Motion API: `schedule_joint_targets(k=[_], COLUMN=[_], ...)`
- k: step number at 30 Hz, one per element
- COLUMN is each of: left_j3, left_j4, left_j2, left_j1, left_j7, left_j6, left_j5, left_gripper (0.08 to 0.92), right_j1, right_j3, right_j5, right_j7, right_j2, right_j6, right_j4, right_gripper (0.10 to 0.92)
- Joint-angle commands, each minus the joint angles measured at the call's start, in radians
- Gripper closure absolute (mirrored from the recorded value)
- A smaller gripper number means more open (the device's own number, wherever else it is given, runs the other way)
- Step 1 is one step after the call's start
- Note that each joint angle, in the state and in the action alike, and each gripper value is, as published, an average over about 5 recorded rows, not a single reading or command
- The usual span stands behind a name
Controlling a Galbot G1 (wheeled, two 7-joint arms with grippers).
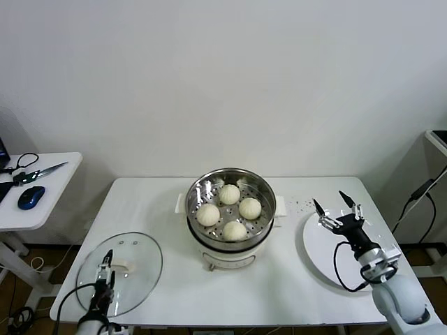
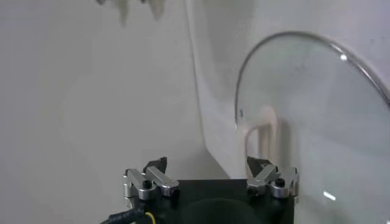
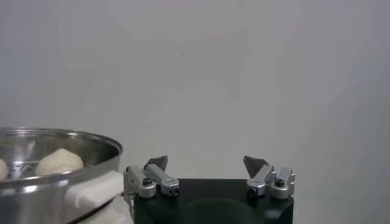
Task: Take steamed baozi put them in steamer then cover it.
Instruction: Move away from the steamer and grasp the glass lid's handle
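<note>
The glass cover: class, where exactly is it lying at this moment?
In the head view the cover lies flat on the white table's front left corner, left of the steamer, with the left gripper over its near edge.

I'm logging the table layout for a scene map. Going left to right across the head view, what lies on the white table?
Left gripper over the glass cover → steamer holding four steamed baozi → white plate with the open right gripper above it.
</note>
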Motion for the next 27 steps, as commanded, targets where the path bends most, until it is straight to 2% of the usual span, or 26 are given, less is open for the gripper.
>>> schedule_joint_targets(k=[1, 9, 27], left_j3=[-0.017, 0.01, 0.015], left_j4=[0.143, 0.197, 0.277], left_j2=[0.03, 0.05, 0.089], left_j1=[-0.078, -0.13, -0.21], left_j7=[-0.048, -0.095, -0.134], left_j6=[-0.043, -0.054, -0.071], left_j5=[0.047, -0.024, -0.189], left_gripper=[0.177, 0.177, 0.177], right_j1=[-0.05, -0.049, -0.056], right_j3=[0.048, 0.051, 0.041], right_j5=[-0.037, -0.061, -0.137], right_j7=[0.007, 0.004, -0.009], right_j2=[0.036, 0.036, 0.066], right_j6=[0.007, 0.012, 0.034], right_j4=[-0.018, -0.033, -0.053], right_gripper=[0.203, 0.203, 0.203])
